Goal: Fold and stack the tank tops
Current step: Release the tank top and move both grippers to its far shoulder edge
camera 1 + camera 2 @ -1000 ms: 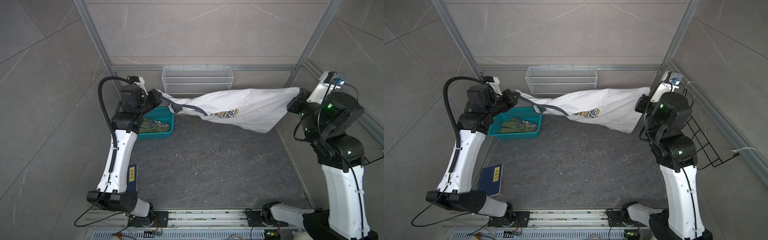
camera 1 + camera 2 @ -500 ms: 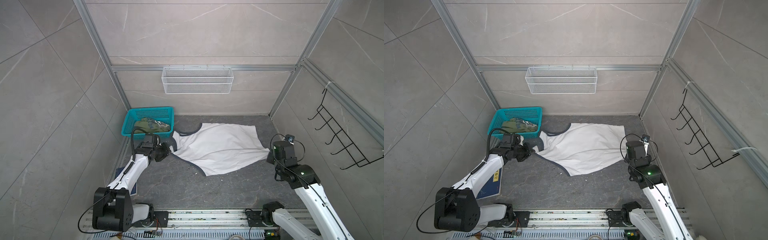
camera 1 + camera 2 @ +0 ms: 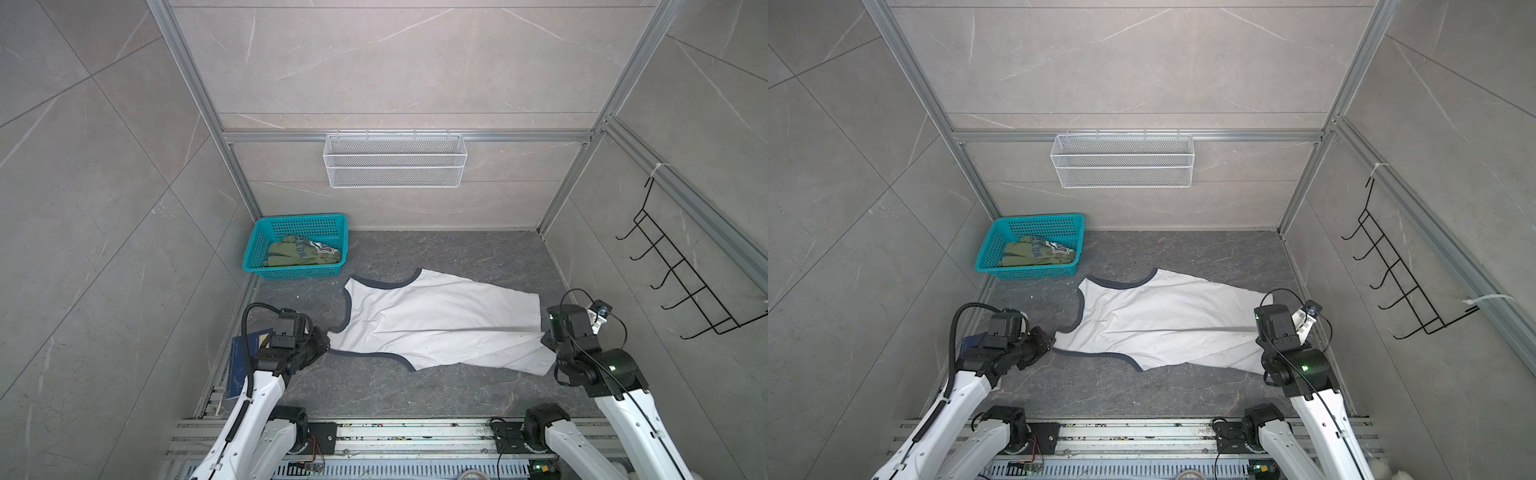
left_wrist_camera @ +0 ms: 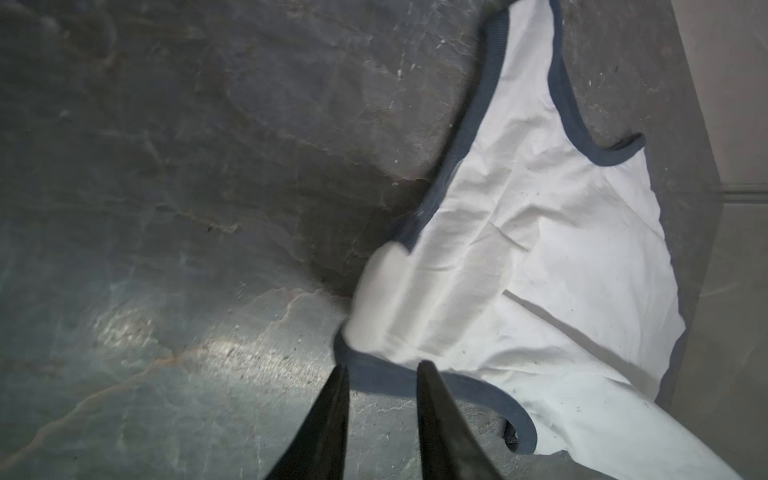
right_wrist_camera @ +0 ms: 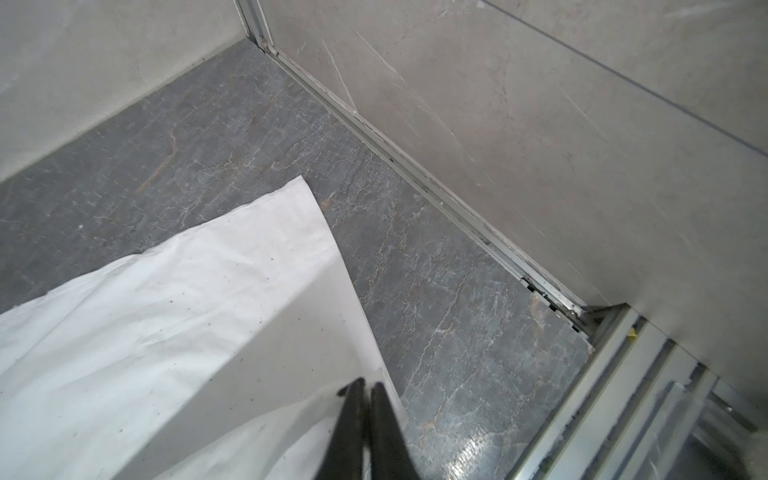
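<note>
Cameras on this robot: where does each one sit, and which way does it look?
Top views: twin eyes of one head high above the arm bases, looking down at the white tank top and teal basket; left arm and right arm show.
Left wrist: on the left arm, facing the top's navy-trimmed strap; only the left end effector shows.
Right wrist: on the right arm, facing the hem corner and side wall; only the right end effector shows.
Shared: all four see the white tank top.

It looked like a lab robot cell: grey stone-look wall panels (image 3: pixel 395 62) framed by aluminium profiles (image 3: pixel 291 136), a white wire-mesh basket (image 3: pixel 395 166) at upper centre, a black wire hook rack (image 3: pixel 685 274) at right, a metal mounting rail (image 3: pixel 415 430) along the bottom
</note>
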Available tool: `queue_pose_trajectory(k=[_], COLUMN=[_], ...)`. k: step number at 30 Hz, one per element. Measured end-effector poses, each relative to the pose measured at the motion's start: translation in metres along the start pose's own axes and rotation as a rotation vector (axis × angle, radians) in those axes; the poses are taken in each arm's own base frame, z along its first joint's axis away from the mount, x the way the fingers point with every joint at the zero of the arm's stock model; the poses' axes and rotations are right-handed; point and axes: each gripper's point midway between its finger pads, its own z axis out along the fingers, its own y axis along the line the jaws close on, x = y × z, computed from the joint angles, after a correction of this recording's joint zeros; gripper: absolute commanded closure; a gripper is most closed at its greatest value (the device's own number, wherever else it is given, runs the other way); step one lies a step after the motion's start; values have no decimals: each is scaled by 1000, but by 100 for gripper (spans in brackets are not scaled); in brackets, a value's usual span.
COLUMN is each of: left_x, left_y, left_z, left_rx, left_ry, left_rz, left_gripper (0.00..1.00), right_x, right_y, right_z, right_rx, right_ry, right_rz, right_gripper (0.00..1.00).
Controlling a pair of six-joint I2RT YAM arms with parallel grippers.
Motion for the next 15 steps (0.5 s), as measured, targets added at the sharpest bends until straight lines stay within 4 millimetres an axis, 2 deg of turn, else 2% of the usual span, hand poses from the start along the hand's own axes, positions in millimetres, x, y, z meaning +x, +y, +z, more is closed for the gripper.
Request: queue_pose_trajectory(k=[1, 3, 5, 8, 10, 11, 13, 15], left_x=[-2, -11, -25, -52, -69, -76, -77, -68], left_y=[2, 1, -7, -38, -67, -88, -135, -188], left_z=[-4, -14, -24, -36, -34, -29, -14, 12], left_rx=[-7, -19, -16, 31, 57, 71, 101, 143], left_ry=[-19, -67, -115, -158, -150, -138, -90, -27], left_rz=[-3, -8, -5, 8, 42, 82, 186, 294], left_gripper=[46, 42, 42, 42, 41, 40, 38, 38], right_x=[0, -1, -8, -27, -38, -42, -44, -37], right_y=[-3, -10, -13, -9, 2, 11, 35, 69], right_z=[-3, -12, -20, -34, -39, -39, -32, -13], right_rx=[-7, -15, -19, -63, -110, -133, -168, -203], right_ry=[-5, -10, -22, -66, -86, -82, -42, 37], right_rz=[22, 57, 78, 92, 72, 51, -11, -90], right_gripper=[2, 1, 1, 1, 1, 0, 0, 0])
